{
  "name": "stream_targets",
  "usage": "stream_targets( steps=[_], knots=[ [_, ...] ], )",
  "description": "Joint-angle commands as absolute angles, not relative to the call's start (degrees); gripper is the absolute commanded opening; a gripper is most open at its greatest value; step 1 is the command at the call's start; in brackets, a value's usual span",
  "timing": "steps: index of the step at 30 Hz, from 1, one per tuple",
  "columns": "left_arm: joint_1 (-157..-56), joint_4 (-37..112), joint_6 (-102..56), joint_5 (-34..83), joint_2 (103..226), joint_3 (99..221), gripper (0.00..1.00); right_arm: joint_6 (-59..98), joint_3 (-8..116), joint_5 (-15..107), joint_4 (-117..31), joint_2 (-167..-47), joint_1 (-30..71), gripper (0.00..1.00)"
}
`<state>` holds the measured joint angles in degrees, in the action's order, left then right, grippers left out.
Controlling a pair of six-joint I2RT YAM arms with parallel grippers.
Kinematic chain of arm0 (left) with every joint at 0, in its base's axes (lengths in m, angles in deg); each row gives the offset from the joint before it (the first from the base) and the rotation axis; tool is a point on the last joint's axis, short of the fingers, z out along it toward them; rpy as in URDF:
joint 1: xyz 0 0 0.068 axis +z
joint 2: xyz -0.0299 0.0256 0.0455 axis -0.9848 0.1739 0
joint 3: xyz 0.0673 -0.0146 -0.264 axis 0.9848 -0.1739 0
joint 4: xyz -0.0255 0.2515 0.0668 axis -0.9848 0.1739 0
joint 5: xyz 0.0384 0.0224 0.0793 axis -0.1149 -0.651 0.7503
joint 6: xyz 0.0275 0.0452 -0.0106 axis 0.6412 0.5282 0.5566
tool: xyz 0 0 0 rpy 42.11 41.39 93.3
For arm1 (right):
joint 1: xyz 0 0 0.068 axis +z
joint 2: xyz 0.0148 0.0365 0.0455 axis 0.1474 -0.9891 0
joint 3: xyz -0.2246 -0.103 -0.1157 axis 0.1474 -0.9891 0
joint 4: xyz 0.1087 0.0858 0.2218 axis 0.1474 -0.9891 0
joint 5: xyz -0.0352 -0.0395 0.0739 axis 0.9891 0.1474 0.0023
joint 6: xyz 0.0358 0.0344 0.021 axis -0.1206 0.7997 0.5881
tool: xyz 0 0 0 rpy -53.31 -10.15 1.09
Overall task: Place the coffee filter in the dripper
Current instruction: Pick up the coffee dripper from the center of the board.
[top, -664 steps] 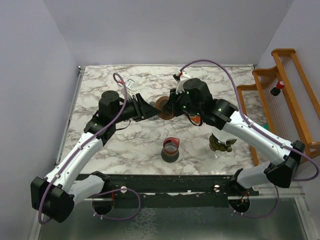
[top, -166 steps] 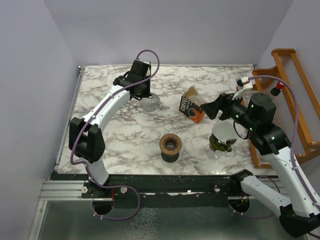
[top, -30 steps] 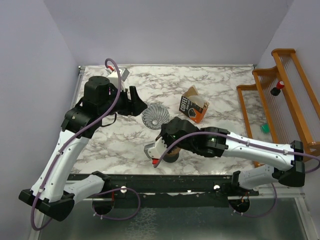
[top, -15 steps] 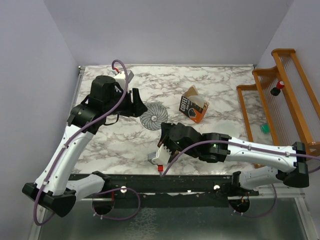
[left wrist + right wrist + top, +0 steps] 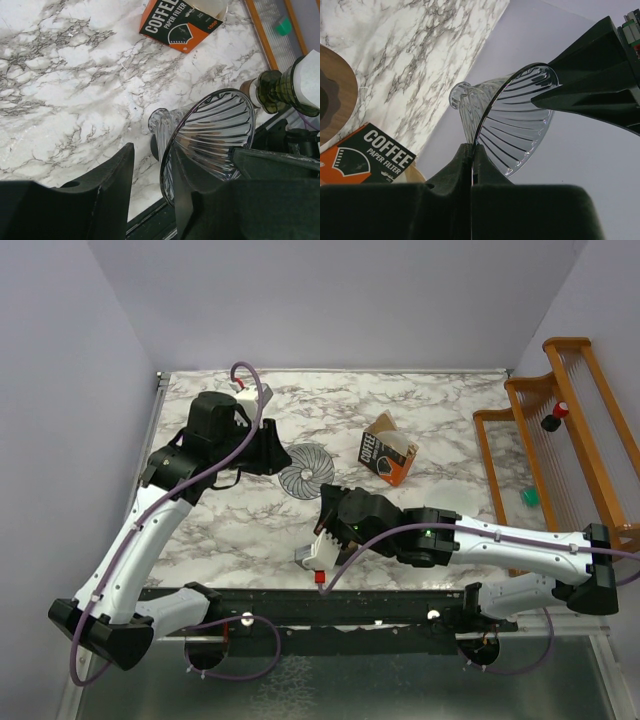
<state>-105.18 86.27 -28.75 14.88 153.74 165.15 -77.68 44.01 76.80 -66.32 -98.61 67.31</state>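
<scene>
While the marble table (image 5: pixel 430 405) fills the top view, an orange wooden rack (image 5: pixel 570 410) lines its 3 o'clock edge. Next down in size, the brown-and-orange carton (image 5: pixel 385 462) lies on the marble, mouth open, just past the middle toward 2 o'clock.

Now the action: the glass dripper (image 5: pixel 307 469) is up off the marble near the table's middle. It is upright, ribbed mouth turned toward the overhead camera, carton at its 3 o'clock and apart from it. The left gripper (image 5: pixel 151 148) comes in from 9 o'clock with the rim wall between its fingers, closing on it. The right gripper (image 5: pixel 471 150) meets the same rim from 5 o'clock, fingers pressed together. The rim runs straight to their tips; nipped or merely touching, I can't tell.

And the coffee filter (image 5: pixel 306 80)? It looks like the white paper perched on a green glass piece (image 5: pixel 272 90), at 3 o'clock in the left wrist view and well apart from the dripper. From above, the right arm (image 5: pixel 500 538) hides it.
</scene>
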Motion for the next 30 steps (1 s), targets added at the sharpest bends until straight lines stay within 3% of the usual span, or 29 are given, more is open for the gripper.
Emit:
stream_targets(
  steps=[1, 6, 12, 16, 26, 30],
  knots=[
    [-105.0, 86.9, -27.9, 12.1, 154.3, 164.5, 0.34, -78.6, 43.6, 78.8, -63.6, -97.2, 67.9, 0.01],
    [-105.0, 86.8, -27.5, 11.3, 154.4, 164.2, 0.24, -78.7, 43.8, 79.2, -63.5, -97.4, 67.9, 0.0],
    [-105.0, 86.8, -27.1, 9.7, 154.6, 163.9, 0.02, -78.6, 43.4, 79.5, -62.4, -97.4, 68.0, 0.01],
    [-105.0, 86.9, -26.9, 9.3, 154.5, 163.8, 0.0, -78.7, 43.1, 79.8, -61.3, -97.4, 68.0, 0.01],
    [-105.0, 86.7, -27.2, 11.8, 153.5, 163.0, 0.0, -75.6, 42.8, 81.8, -59.3, -96.0, 68.0, 0.34],
    [-105.0, 86.3, -27.6, 11.9, 153.4, 162.2, 0.0, -70.9, 43.5, 81.3, -62.2, -94.5, 68.0, 0.43]
  ],
)
